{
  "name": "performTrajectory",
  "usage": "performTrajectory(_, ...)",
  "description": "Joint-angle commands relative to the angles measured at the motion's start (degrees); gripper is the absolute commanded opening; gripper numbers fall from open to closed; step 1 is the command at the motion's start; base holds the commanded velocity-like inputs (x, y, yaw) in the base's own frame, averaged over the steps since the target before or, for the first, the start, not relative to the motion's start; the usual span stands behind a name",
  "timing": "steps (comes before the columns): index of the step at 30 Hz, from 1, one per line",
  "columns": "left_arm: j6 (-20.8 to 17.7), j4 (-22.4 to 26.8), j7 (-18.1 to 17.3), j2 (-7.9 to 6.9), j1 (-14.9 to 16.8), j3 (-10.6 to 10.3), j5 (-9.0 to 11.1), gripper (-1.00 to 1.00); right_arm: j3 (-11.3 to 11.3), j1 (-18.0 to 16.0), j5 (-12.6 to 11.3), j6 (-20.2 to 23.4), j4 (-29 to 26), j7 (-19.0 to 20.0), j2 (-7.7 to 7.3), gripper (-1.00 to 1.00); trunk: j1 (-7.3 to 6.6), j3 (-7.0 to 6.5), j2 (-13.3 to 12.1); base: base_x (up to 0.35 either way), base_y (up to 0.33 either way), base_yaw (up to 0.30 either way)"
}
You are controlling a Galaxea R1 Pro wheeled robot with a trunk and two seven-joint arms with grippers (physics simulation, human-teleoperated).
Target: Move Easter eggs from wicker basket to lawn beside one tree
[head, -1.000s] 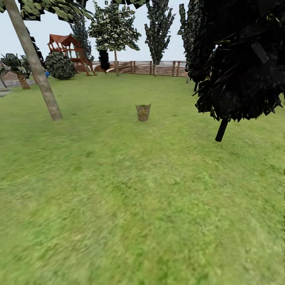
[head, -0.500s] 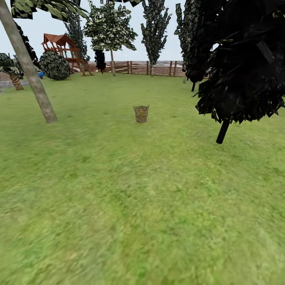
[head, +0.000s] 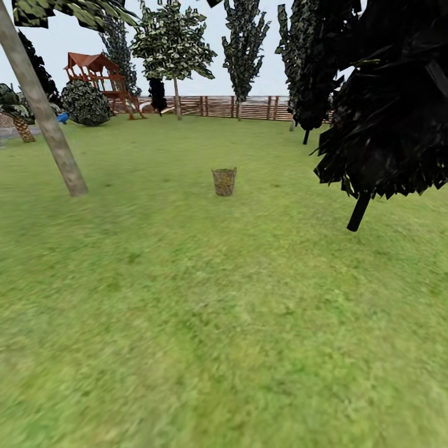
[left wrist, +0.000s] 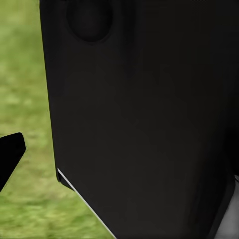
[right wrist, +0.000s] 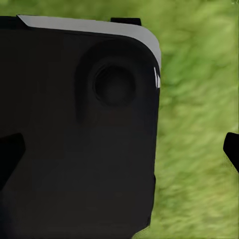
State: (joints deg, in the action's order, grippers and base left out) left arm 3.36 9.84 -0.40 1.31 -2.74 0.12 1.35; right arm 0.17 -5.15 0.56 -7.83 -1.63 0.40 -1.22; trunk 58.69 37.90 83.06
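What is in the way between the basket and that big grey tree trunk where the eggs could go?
Nothing visible. In the head view, the wicker basket stands on the lawn, and only bare grass lies between it and the leaning grey tree trunk off to its left. The dark leafy tree stands on the basket's other side.

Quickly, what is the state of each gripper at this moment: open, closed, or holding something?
Left gripper: cannot be told; one dark fingertip shows over grass.
Right gripper: open, holding nothing; its two fingertips stand far apart.
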Motion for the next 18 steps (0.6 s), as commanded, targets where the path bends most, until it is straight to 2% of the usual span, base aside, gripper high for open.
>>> performTrajectory(1, 0.1, 0.1, 0.0, 0.01, 0.0, 0.0, 0.1, 1.00, 0.0, 0.0, 0.1, -0.2, 0.1, 0.0, -0.01, 1.00, 0.03, 0.04, 0.0, 0.319, 0.100, 0.000)
performTrajectory(8, 0.1, 0.1, 0.0, 0.01, 0.0, 0.0, 0.1, 1.00, 0.0, 0.0, 0.0, -0.2, 0.1, 0.0, -0.01, 1.00, 0.03, 0.04, 0.0, 0.319, 0.100, -0.002)
performTrajectory(18, 0.1, 0.1, 0.0, 0.01, -0.1, 0.0, 0.1, 1.00, -0.1, 0.0, 0.0, -0.2, 0.1, 0.0, -0.09, 1.00, 0.03, 0.04, 0.0, 0.319, 0.100, -0.062)
